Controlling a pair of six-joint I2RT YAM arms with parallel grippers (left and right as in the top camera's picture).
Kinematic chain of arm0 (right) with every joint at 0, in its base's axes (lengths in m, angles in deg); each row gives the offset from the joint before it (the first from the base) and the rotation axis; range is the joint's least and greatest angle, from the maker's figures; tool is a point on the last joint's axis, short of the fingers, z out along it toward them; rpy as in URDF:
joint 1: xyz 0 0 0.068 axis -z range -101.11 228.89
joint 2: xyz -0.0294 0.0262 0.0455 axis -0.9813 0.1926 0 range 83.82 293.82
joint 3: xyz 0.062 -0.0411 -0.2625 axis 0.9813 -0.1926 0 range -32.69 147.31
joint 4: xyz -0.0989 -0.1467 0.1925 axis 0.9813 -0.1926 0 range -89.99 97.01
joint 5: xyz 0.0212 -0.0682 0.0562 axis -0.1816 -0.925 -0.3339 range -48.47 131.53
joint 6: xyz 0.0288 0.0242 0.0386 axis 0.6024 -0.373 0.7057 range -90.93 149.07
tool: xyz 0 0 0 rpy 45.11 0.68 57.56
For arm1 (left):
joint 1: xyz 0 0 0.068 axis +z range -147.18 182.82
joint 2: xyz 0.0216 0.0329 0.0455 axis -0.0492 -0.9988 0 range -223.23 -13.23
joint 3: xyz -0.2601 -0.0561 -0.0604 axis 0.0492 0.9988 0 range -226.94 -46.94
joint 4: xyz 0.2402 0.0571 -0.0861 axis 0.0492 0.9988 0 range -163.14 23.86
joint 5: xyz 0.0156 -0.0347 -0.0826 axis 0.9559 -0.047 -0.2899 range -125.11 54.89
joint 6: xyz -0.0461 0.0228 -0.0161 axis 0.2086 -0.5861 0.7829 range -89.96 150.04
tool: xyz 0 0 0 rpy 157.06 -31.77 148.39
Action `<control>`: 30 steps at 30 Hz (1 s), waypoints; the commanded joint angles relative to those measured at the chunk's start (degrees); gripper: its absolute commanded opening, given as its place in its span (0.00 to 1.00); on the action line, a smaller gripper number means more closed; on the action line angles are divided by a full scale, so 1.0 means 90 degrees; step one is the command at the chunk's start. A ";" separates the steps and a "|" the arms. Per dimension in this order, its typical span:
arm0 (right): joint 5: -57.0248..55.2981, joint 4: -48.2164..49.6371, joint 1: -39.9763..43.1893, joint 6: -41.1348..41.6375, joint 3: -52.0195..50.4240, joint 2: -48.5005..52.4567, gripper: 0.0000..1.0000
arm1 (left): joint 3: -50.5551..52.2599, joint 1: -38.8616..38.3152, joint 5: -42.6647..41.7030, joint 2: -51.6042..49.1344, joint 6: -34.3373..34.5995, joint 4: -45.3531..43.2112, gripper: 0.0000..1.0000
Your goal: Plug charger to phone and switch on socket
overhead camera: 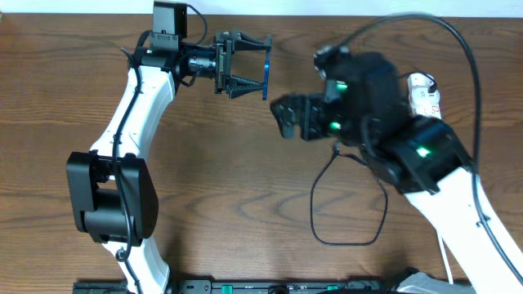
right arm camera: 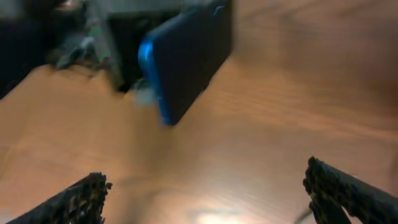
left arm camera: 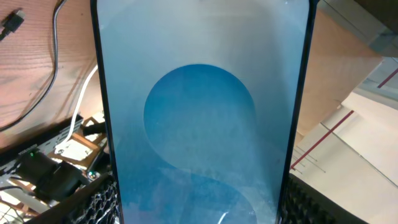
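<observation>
My left gripper (overhead camera: pixel 263 68) is shut on the phone (overhead camera: pixel 266 69) and holds it on edge above the table at the back. In the left wrist view the phone's light-blue screen with a teal blob (left arm camera: pixel 199 112) fills the frame between the fingers (left arm camera: pixel 199 214). My right gripper (overhead camera: pixel 282 117) is open and empty, just right of and in front of the phone. The right wrist view is blurred; the fingers (right arm camera: pixel 205 199) are wide apart, with the phone's blue back (right arm camera: pixel 186 62) ahead. The charger's black cable (overhead camera: pixel 313 211) lies looped on the table, its connector tip (left arm camera: pixel 12 23) lying free. The white socket (overhead camera: pixel 423 94) is partly hidden behind the right arm.
A thin white cord (left arm camera: pixel 81 106) runs beside the black cable. The left arm's black base (overhead camera: pixel 185 287) stands at the front left. A black rail (overhead camera: pixel 245 287) lines the table's front edge. Wooden tabletop (overhead camera: pixel 229 188) lies between the arms.
</observation>
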 commanded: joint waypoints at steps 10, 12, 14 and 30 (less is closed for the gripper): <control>-0.1569 0.1370 -0.0979 0.0255 0.0588 0.1139 0.96 | -0.0049 0.0019 -0.0129 0.0092 -0.0036 -0.0049 0.72; -0.2091 0.1268 -0.1013 0.0719 0.0588 0.1280 0.83 | -0.0049 0.0019 -0.0073 0.0092 -0.0036 -0.0049 0.72; -0.2387 0.1185 -0.1044 0.0865 0.0588 0.1413 0.80 | -0.0049 0.0019 -0.0058 0.0092 -0.0036 -0.0049 0.72; -0.3004 0.1382 -0.1076 0.1088 0.0590 0.1821 0.50 | -0.0049 0.0019 0.0061 0.0092 -0.0039 -0.0051 0.72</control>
